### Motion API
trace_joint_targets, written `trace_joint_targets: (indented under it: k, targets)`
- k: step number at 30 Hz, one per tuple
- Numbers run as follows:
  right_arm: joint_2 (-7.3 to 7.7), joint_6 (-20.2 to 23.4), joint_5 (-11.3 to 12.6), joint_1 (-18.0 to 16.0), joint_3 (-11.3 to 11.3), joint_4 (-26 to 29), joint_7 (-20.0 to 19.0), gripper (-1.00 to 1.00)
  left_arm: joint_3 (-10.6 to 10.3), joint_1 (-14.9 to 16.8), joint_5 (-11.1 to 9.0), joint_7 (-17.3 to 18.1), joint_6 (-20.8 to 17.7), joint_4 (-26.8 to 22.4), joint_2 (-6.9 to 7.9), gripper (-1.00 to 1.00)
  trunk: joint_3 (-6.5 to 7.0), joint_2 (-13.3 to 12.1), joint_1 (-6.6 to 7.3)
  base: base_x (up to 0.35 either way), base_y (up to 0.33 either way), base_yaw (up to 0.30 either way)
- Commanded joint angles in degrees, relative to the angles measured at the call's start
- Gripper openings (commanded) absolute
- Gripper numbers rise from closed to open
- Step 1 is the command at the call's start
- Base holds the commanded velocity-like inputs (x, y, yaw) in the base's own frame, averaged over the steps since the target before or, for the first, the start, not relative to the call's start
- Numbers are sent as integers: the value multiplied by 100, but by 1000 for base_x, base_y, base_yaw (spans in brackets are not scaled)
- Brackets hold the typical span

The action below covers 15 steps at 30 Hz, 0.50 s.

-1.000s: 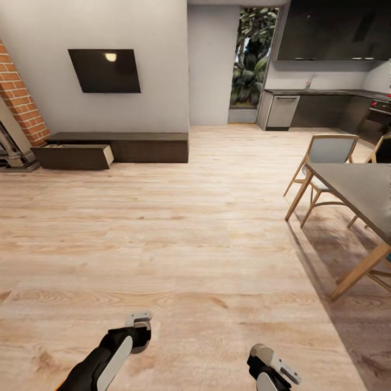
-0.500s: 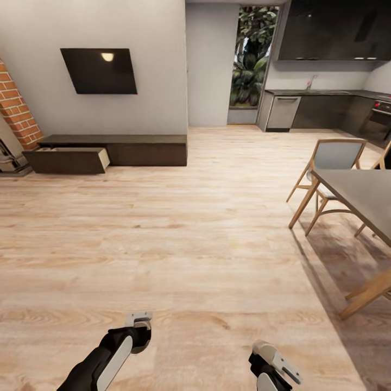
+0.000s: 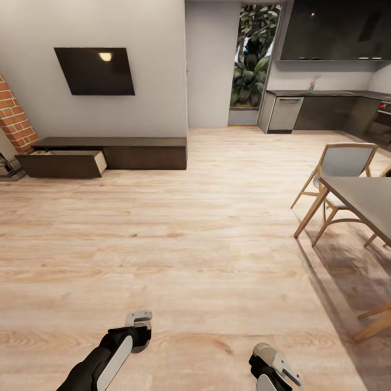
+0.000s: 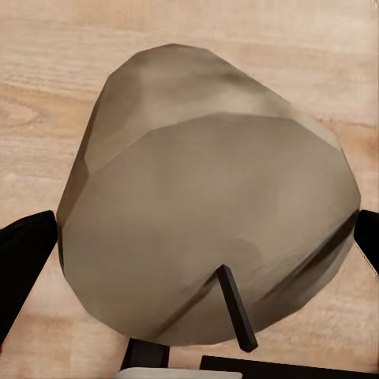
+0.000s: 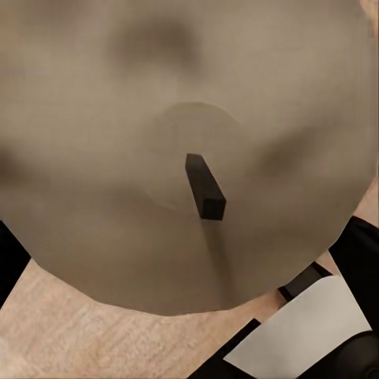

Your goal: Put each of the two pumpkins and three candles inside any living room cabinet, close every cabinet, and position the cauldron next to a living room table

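Clamped in each gripper (image 3: 140, 323) (image 3: 274, 363), a stubby beige-grey wax candle (image 4: 205, 205) (image 5: 174, 150), probably light, rigid, best held round its sides; open-drawered dark-brown cabinet (image 3: 108, 153) far ahead.

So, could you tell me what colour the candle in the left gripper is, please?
Pale beige-grey, with a dark wick; the candle shows best in the left wrist view.

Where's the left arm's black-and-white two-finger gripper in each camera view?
Head view: left gripper, low, left of centre, over the pale wood-plank floor.
Left wrist view: its dark fingers flank a stubby beige candle.
Right wrist view: a second candle, over floor.
Shared landmark: the plank floor.
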<state>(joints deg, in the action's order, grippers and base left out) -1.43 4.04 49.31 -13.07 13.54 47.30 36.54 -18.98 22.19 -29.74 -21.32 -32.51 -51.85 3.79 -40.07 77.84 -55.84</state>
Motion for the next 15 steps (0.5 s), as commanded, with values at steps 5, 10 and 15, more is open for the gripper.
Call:
trace_joint_targets:
  k: [5, 10, 15]
  targets:
    - [2, 27, -1, -4, 10, 2, 37, -100, -28, 5, -50, -57, -10, -4, 8, -100, -5, 3, -3, 333, 0, 0]
    - [4, -16, -1, -3, 12, -27, 37, -100, -29, 5, -50, -57, -10, 7, 8, -100, -5, 3, -3, 333, 0, 0]
    - [2, -126, -1, -3, 17, -44, 37, -100, -31, 5, -50, -57, -10, 6, 8, -100, -5, 3, -3, 333, 0, 0]
